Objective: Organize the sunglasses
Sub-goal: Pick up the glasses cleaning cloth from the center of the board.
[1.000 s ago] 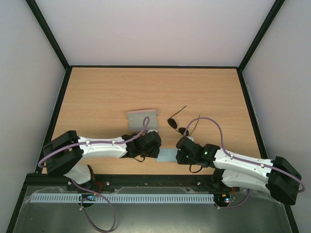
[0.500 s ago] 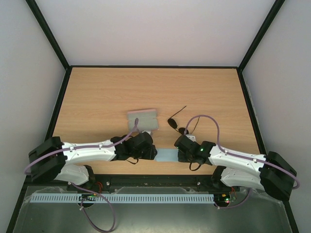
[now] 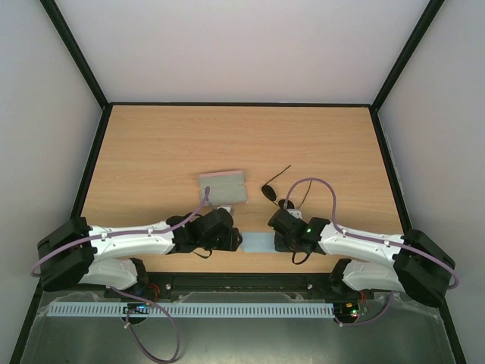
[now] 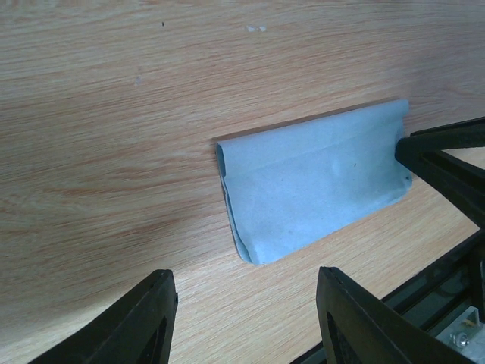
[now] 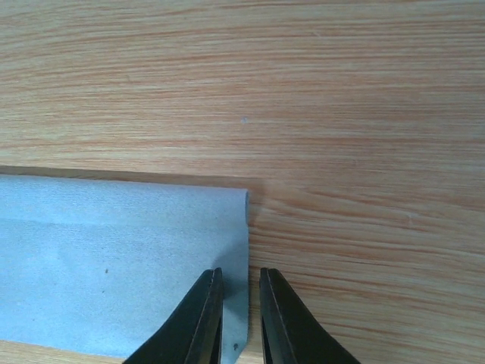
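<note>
The sunglasses (image 3: 276, 194), with dark oval lenses and thin black arms, lie on the table just beyond my right gripper (image 3: 276, 240); neither wrist view shows them. A folded light blue cloth (image 3: 258, 243) lies flat between my two grippers near the front edge. In the right wrist view the right gripper (image 5: 241, 274) hangs over the cloth's (image 5: 114, 258) right edge, jaws a narrow gap apart, holding nothing. My left gripper (image 3: 236, 241) is wide open and empty, just left of the cloth (image 4: 314, 186); it is also in its own view (image 4: 250, 311).
The pinkish case (image 3: 222, 186) lies behind the left gripper, left of the sunglasses. The table's front edge and black rail (image 4: 447, 303) run close in front of the cloth. The right gripper's fingers (image 4: 447, 171) touch the cloth's right end in the left wrist view.
The left arm has drawn back to the left, away from the cloth. The right gripper has shifted slightly left onto the cloth's right edge. Sunglasses and case have not moved.
</note>
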You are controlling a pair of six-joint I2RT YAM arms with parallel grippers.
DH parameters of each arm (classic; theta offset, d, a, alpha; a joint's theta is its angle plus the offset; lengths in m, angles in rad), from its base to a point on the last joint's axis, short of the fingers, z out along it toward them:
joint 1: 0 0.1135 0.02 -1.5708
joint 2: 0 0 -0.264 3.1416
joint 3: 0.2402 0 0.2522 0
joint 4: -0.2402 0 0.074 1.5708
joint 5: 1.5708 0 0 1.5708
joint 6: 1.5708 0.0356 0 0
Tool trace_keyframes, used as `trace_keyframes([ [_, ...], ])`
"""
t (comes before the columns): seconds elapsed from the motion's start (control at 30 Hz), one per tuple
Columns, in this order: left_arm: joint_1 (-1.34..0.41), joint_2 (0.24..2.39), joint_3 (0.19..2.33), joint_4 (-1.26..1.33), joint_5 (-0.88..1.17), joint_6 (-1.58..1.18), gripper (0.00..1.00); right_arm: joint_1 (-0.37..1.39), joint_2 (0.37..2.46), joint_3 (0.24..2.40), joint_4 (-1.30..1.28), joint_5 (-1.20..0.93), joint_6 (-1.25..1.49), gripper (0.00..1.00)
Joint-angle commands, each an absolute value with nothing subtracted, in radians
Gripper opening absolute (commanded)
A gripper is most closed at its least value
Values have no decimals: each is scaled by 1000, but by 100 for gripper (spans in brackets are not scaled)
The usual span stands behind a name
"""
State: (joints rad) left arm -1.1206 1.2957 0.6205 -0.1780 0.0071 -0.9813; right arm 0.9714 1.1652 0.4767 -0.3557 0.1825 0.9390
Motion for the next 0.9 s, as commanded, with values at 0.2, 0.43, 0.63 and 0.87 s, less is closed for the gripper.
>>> trace_keyframes([
  [0.2, -1106, 1232, 591, -186, 8, -994, 54, 986, 1227, 447, -338, 144, 960, 9],
  [0.43, -1100, 1223, 579, -177, 15, -996, 54, 988, 1233, 456, -326, 151, 960, 1],
  [0.63, -1101, 1288, 580, -116, 67, -1011, 54, 990, 1246, 461, -298, 141, 958, 1],
  [0.87, -1103, 1390, 622, -99, 86, -1002, 52, 997, 1216, 422, -282, 143, 966, 1],
])
